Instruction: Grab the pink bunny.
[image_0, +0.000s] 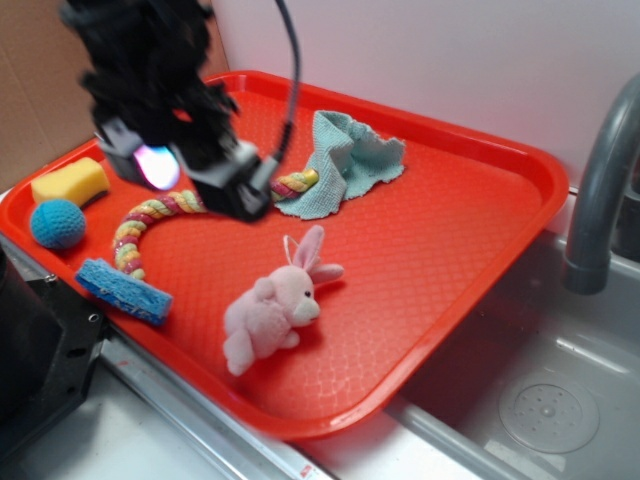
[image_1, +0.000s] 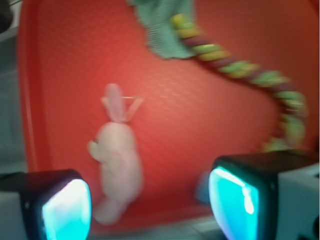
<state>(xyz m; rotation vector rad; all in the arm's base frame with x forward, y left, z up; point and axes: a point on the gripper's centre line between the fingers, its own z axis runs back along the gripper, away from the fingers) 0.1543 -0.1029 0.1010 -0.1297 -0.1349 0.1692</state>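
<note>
Red tray (image_0: 480, 230); pink bunny (image_0: 275, 310) below open claw (image_0: 190, 175).

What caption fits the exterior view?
Open claw hovers above red tray, pink bunny lying ungrasped nearby.

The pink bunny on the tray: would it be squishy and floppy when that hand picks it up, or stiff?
The pink bunny looks fuzzy and plush, so it probably squashes and grips easily. Its thin ears likely flop. Lying on its side on the red tray, it seems unlikely to roll, and probably weighs little. The hand is open above it.
</note>
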